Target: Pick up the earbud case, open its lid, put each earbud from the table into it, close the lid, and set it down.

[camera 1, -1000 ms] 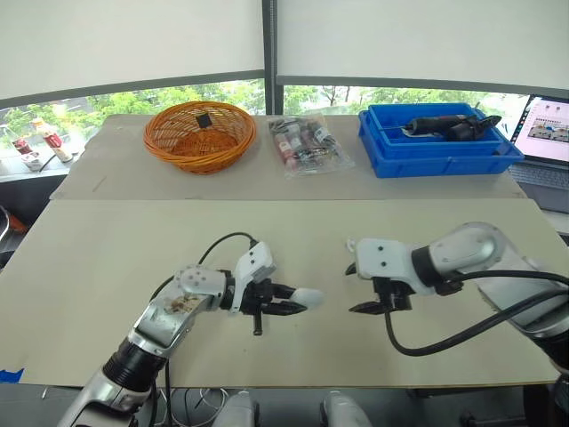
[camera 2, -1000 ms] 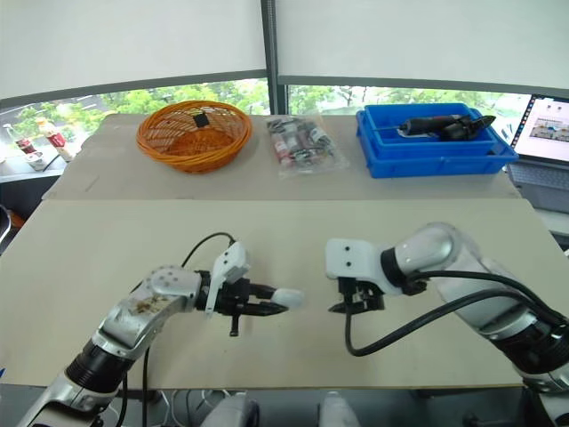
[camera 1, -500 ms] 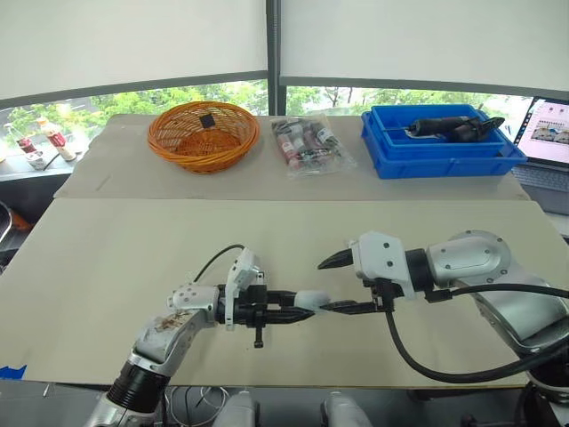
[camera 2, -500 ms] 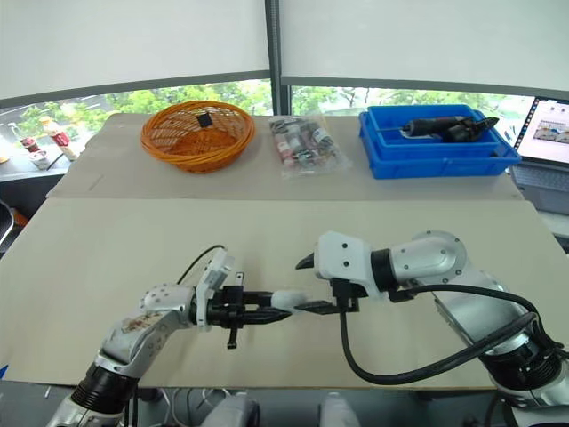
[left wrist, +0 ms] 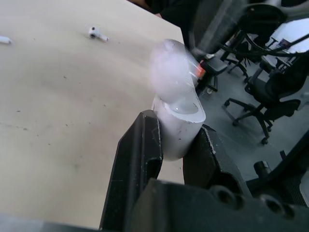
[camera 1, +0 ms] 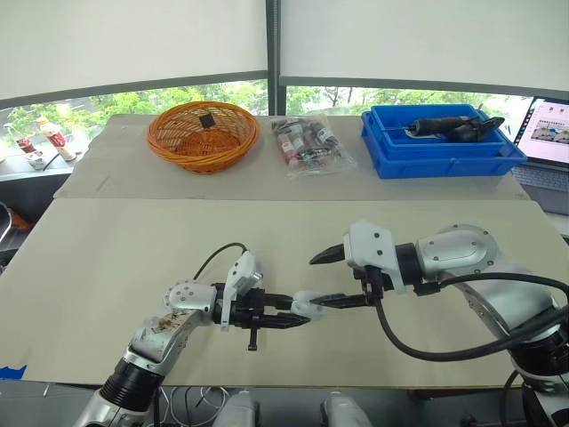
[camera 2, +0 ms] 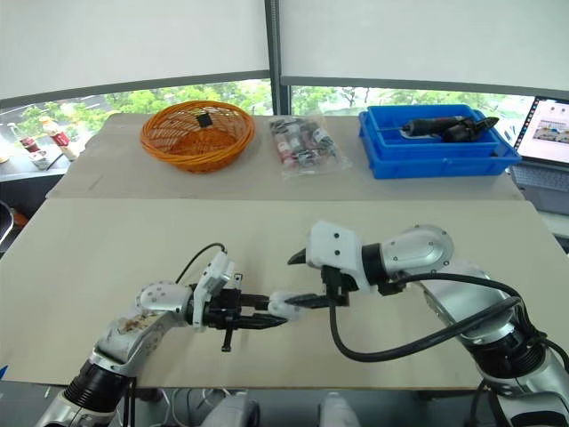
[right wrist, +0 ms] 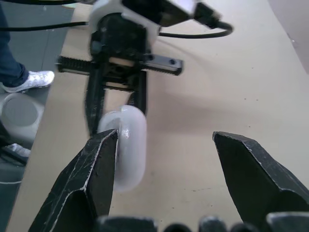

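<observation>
Two fingers (left wrist: 141, 145) of my left gripper (camera 1: 290, 318) clamped the earbud case (camera 1: 305, 307); my right gripper (camera 1: 327, 279) gaped wide, one fingertip (camera 1: 336, 301) beside the case.

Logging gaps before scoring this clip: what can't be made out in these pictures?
1. Lid open or shut: the top of the earbud case is blurred in the left wrist view; in the eye views the right gripper overlaps it.
2. Case's lower half: hidden between the fingers of the left gripper, left wrist view.
3. Second earbud: cut off by the edge in the left wrist view; the whole earbud is too small for detail.
</observation>
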